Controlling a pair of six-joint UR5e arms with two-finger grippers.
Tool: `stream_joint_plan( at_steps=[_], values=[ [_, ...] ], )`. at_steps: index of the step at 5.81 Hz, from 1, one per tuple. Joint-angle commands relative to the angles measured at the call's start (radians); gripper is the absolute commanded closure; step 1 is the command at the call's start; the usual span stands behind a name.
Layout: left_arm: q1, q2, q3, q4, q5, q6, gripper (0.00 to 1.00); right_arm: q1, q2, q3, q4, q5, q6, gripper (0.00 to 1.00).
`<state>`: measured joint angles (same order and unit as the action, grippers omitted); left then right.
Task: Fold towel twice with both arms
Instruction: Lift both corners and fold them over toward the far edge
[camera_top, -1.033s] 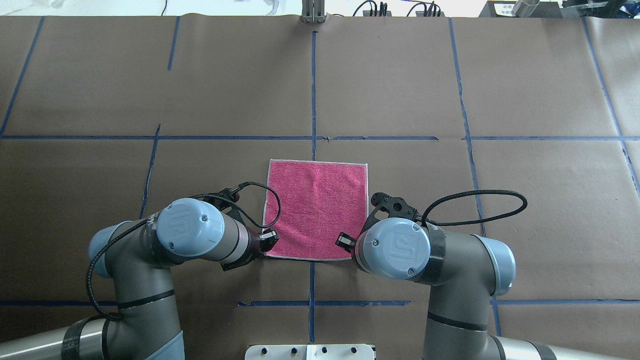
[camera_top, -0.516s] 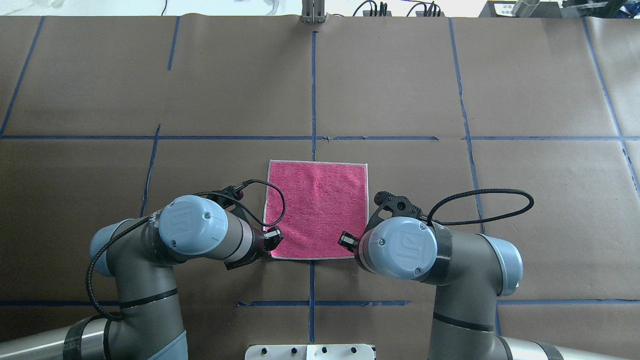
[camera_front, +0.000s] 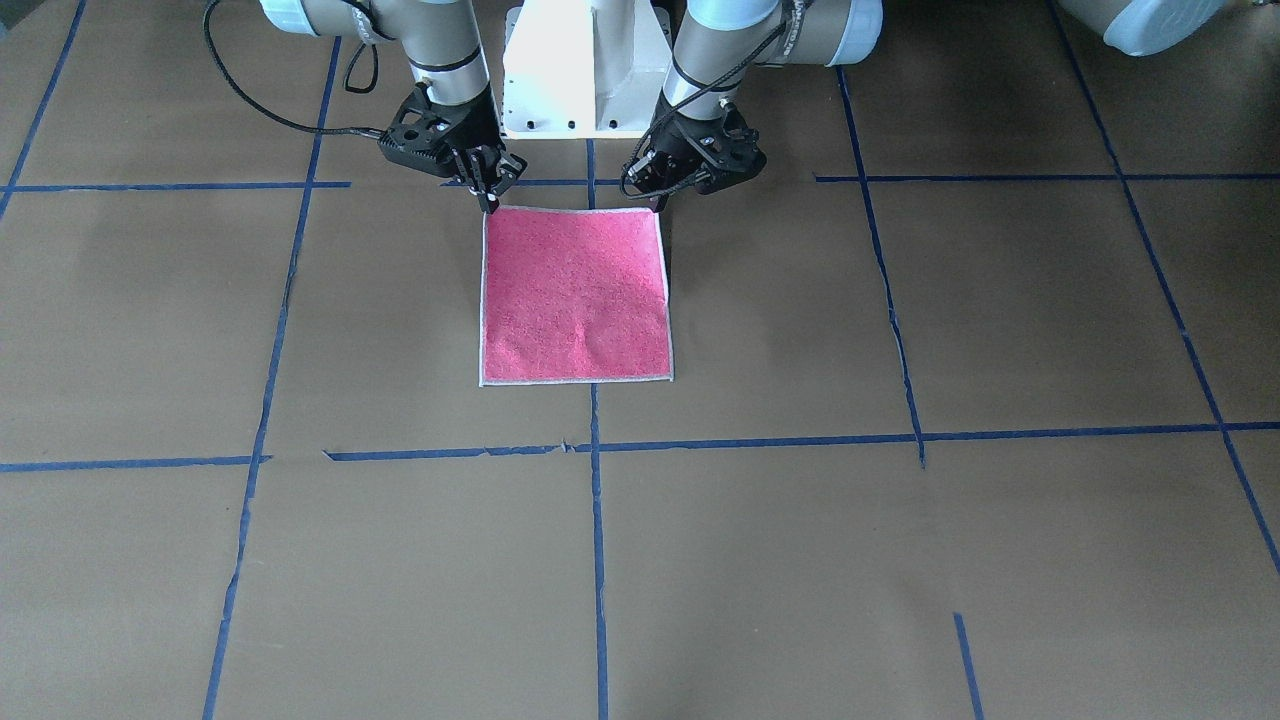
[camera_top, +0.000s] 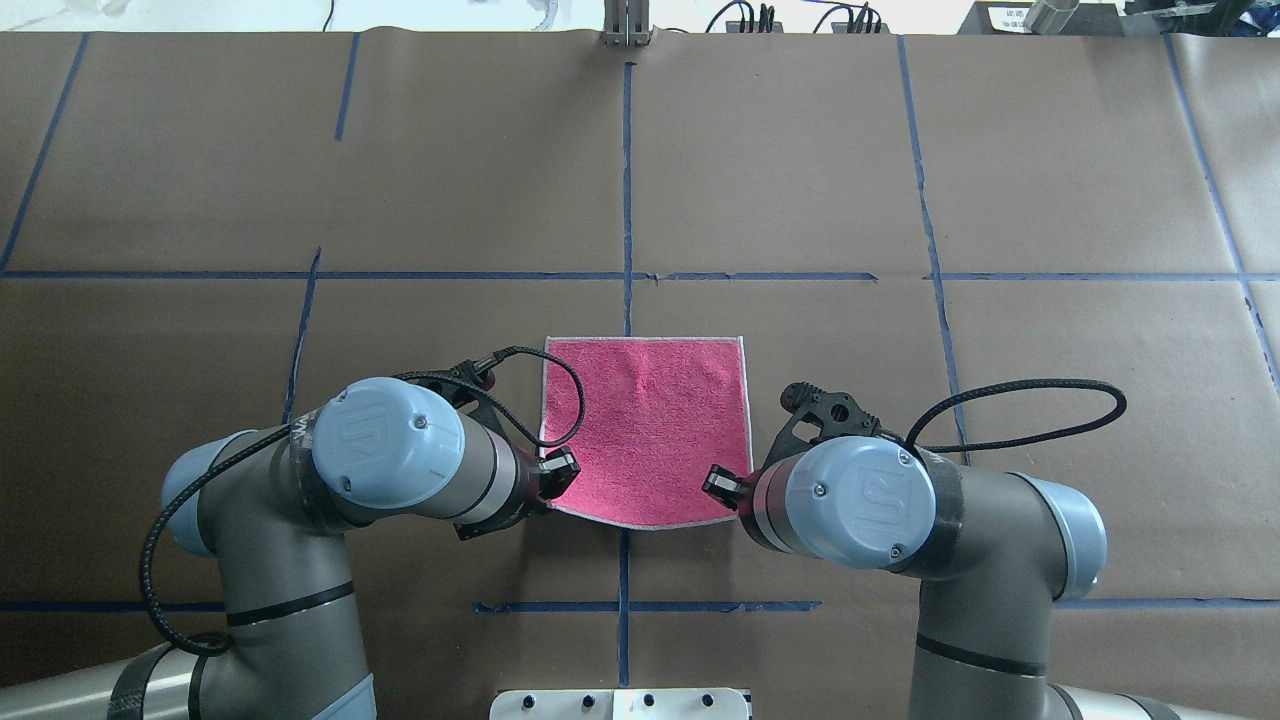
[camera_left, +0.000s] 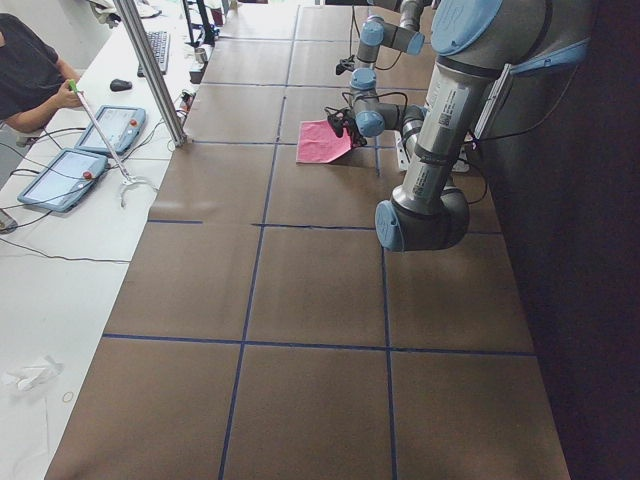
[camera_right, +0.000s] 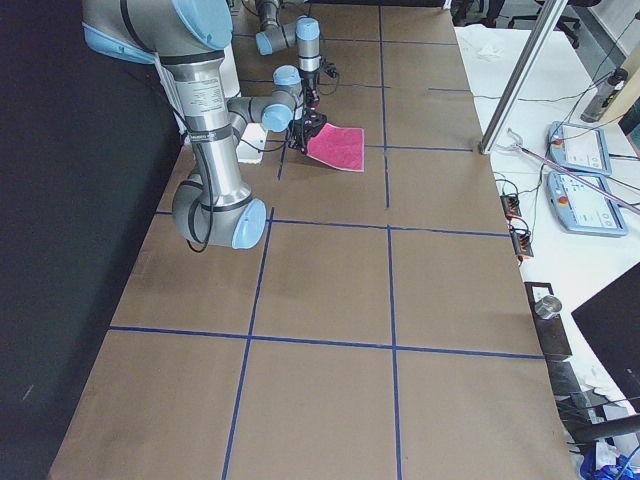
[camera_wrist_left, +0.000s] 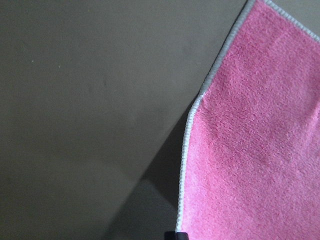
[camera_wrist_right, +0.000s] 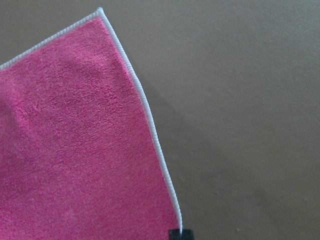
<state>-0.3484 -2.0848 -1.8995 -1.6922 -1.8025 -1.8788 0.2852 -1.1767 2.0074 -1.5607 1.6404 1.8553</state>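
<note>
The left tool is pinched narrow on the near left corner of the towel, on the robot's side. In the left wrist view the whitish hem runs straight down into the fingertip, with a shadow under the cloth, so that corner looks to be off the surface.

The towel lies pink face up across the centre blue tape line. Its far edge is flat and its near edge sags in a shallow curve between the two held corners. I judge it light, limp terry: it will drape and droop in the middle rather than hold a line, and it should not slip easily from the pads. The corners at the hem are the right hold, both kept level so the fold lands square.

The right tool is likewise closed narrow on the near right corner.

The left arm's black cable loops above the towel's left edge and might brush the cloth. The white pedestal base sits nearer the robot, apart from the towel.
</note>
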Motion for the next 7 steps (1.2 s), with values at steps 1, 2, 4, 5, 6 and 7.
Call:
stream_joint_plan(
  at_steps=[1, 2, 4, 5, 6, 7],
  values=[
    [-0.021, -0.020, 0.005, 0.022, 0.065, 0.010, 1.00, 0.072, 0.020, -0.007, 0.007, -0.001, -0.046, 0.99],
    [-0.041, -0.038, 0.037, 0.022, 0.084, 0.010, 1.00, 0.121, 0.067, -0.060, 0.005, 0.007, -0.062, 0.99],
    [-0.086, -0.102, 0.156, -0.010, 0.086, 0.009, 1.00, 0.181, 0.150, -0.189, 0.008, 0.038, -0.059, 0.98],
    [-0.104, -0.104, 0.187, -0.023, 0.087, 0.010, 1.00, 0.216, 0.185, -0.241, 0.010, 0.080, -0.059, 0.98],
    [-0.110, -0.119, 0.215, -0.024, 0.087, 0.012, 1.00, 0.225, 0.209, -0.287, 0.010, 0.085, -0.061, 0.98],
    [-0.112, -0.124, 0.226, -0.029, 0.110, 0.012, 1.00, 0.241, 0.236, -0.336, 0.027, 0.087, -0.059, 0.98]
  ],
)
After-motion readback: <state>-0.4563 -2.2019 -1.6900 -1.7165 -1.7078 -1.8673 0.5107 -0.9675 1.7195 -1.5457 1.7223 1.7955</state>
